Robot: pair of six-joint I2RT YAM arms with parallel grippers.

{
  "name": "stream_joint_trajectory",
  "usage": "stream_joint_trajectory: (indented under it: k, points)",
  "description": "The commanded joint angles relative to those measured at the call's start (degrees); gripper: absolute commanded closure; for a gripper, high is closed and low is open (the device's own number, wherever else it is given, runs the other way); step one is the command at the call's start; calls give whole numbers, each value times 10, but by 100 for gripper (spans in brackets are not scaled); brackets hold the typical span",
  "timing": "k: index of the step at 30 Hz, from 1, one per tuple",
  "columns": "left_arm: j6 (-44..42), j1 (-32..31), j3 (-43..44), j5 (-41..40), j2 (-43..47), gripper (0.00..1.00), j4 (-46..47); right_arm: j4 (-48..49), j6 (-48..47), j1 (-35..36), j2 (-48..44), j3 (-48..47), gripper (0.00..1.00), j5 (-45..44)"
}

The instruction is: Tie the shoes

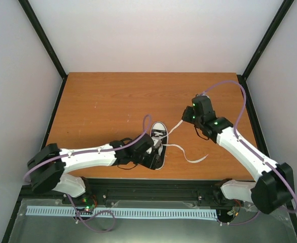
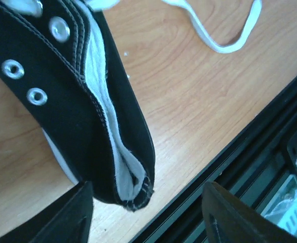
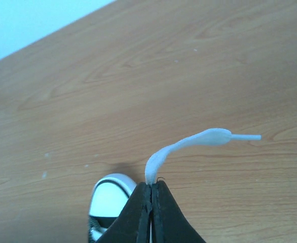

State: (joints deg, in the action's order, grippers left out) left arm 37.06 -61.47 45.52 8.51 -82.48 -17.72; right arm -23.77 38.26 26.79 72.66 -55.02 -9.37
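The small black sneaker (image 1: pixel 158 144) with white toe cap lies near the table's front edge, toe pointing away. My left gripper (image 2: pixel 146 215) is open, its fingers (image 2: pixel 67 215) either side of the shoe's heel (image 2: pixel 131 187); neither finger touches the shoe. My right gripper (image 3: pixel 152 190) is shut on the end of a white lace (image 3: pixel 189 144), held above the table to the right of the toe cap (image 3: pixel 108 200). The other white lace (image 1: pixel 189 154) lies loose on the table to the shoe's right, and shows in the left wrist view (image 2: pixel 224 40).
The wooden table (image 1: pixel 103 106) is bounded by black frame posts and white walls. A black rail (image 2: pixel 239 152) runs along the front edge just behind the heel.
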Motion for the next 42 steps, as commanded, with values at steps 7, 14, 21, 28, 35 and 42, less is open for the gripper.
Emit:
stream_joint_trajectory:
  k: [7, 14, 21, 28, 35, 42]
  points:
    - [-88, 22, 58, -108, 130, 8, -36, 23, -74, 4, -84, 0, 97, 107]
    - [-256, 112, 4, -1, 151, 7, 175, 71, -79, 4, -106, -10, 97, 173]
    - [-297, 165, -35, 133, 83, 7, 346, 110, -56, 4, -110, -7, 97, 194]
    - [-278, 169, -6, 156, -21, 13, 392, 130, -50, 4, -95, -4, 97, 204]
    - [-232, 170, 34, 151, -94, 29, 420, 136, -47, 4, -94, 8, 97, 211]
    - [-222, 170, 57, 167, -117, 60, 407, 134, -51, 5, -81, 11, 97, 214]
